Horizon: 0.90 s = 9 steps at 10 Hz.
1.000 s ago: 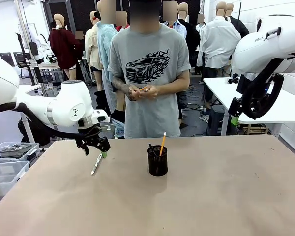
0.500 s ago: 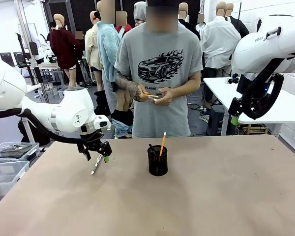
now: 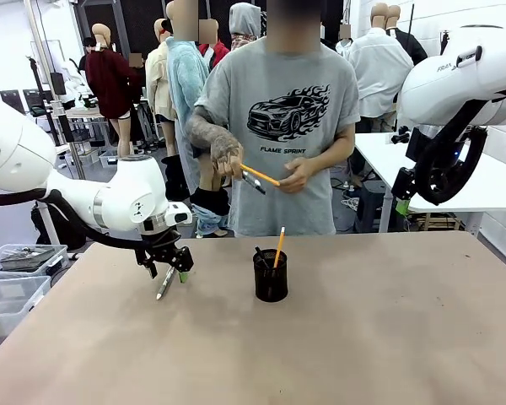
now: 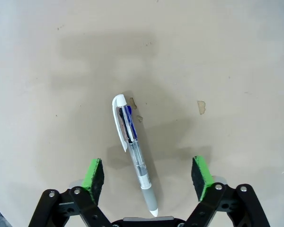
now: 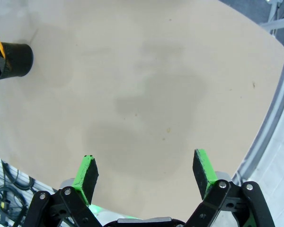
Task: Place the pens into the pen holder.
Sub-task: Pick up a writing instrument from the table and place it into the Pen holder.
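A silver-white pen lies on the table left of the pen holder. In the left wrist view this pen has a clear barrel and grey grip and lies between the spread fingers. My left gripper hangs open just above it. The black mesh holder contains a yellow-orange pencil and a dark pen. My right gripper is open and empty, high over the table's right side, far from the pen holder.
A person stands at the far edge holding an orange pencil and a dark pen above the holder. Clear plastic bins sit off the table's left edge. A white table stands at the back right.
My left gripper has come down and slightly right, closer over the silver-white pen. The person has shifted right and brought the pencil and dark pen forward. The right arm is still.
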Each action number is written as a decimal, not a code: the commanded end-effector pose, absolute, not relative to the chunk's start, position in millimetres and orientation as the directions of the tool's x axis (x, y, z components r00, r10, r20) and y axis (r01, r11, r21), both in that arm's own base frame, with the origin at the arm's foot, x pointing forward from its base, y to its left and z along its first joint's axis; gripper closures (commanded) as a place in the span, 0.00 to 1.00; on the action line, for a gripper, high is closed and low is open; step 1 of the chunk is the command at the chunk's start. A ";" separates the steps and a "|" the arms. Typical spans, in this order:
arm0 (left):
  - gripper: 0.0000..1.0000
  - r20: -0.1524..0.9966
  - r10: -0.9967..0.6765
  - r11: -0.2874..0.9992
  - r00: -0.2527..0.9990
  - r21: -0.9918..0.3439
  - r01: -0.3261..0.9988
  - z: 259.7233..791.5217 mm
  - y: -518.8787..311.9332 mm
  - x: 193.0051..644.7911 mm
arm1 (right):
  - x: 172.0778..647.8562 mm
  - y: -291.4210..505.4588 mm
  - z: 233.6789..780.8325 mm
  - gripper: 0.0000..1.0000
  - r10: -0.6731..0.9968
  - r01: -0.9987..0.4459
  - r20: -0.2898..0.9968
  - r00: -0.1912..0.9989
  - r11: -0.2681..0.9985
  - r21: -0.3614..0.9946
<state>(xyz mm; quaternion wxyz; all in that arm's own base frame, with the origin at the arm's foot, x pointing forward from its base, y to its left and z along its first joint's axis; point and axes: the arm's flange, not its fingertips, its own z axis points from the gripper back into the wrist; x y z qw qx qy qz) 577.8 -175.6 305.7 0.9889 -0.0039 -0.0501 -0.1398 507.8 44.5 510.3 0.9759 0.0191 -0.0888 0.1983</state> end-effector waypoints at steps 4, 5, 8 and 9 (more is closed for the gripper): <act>0.92 0.093 -0.264 0.964 0.960 0.030 0.263 302.9 -179.4 581.3 | 507.5 44.4 510.4 0.00 0.384 -0.387 0.176 0.907 0.922 -0.014; 1.00 0.087 -0.264 0.965 0.961 0.029 0.262 303.7 -179.6 581.7 | 507.5 44.4 510.4 0.00 0.384 -0.387 0.176 0.907 0.922 -0.014; 1.00 0.065 -0.264 0.964 0.962 0.010 0.264 302.5 -177.4 580.0 | 507.5 44.4 510.4 0.00 0.384 -0.387 0.176 0.907 0.922 -0.014; 1.00 0.060 -0.263 0.965 0.963 0.011 0.263 301.7 -175.9 579.9 | 507.5 44.4 510.4 0.00 0.384 -0.387 0.176 0.907 0.922 -0.014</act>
